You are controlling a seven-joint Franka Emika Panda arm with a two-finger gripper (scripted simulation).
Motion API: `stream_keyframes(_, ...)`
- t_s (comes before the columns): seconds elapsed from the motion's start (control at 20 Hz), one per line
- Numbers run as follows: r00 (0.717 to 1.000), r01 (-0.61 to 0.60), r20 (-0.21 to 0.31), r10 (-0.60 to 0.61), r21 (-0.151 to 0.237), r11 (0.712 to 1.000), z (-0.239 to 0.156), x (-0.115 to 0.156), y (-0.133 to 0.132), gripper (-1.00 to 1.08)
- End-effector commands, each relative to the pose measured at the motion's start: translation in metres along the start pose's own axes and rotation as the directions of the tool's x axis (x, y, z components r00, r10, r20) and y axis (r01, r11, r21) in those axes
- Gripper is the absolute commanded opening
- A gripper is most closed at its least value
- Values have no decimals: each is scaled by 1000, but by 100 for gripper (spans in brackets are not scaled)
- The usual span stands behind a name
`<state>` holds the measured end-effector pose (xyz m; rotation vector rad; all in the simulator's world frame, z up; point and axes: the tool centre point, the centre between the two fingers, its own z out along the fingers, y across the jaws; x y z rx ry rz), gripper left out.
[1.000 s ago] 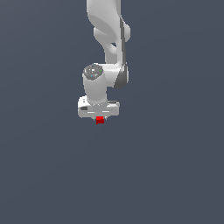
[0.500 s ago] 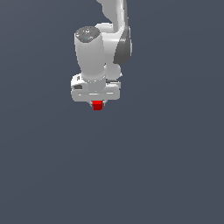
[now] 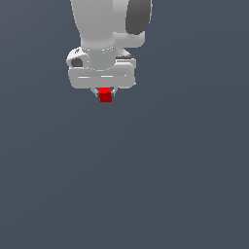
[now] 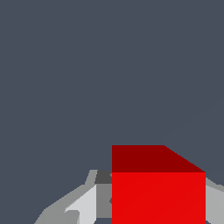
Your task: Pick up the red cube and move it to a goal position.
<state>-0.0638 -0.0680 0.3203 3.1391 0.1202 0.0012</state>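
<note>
Between the gripper's (image 3: 105, 93) closed fingers sits the red cube (image 3: 105, 95).

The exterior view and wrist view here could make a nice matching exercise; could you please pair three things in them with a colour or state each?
Column one:
1. red cube
2. gripper
3. gripper's body
4. background surface

Column two:
A. white, wider than the cube
B. plain dark blue-grey
C. bright red, held between the fingers
D. shut on the cube

Pairs: 1-C, 2-D, 3-A, 4-B
</note>
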Motion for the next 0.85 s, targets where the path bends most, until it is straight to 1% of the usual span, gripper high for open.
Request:
stream_keyframes(0.0, 1000, 0, 1, 0, 0, 1000, -24, -1, 0, -100)
stream_keyframes(0.2, 1000, 0, 1, 0, 0, 1000, -54, -1, 1, -100)
stream_keyframes(0.4, 1000, 0, 1, 0, 0, 1000, -75, -1, 1, -100)
stream_keyframes(0.6, 1000, 0, 1, 0, 0, 1000, -87, 0, 2, -100)
stream_keyframes(0.8, 1000, 0, 1, 0, 0, 1000, -91, 0, 2, -100)
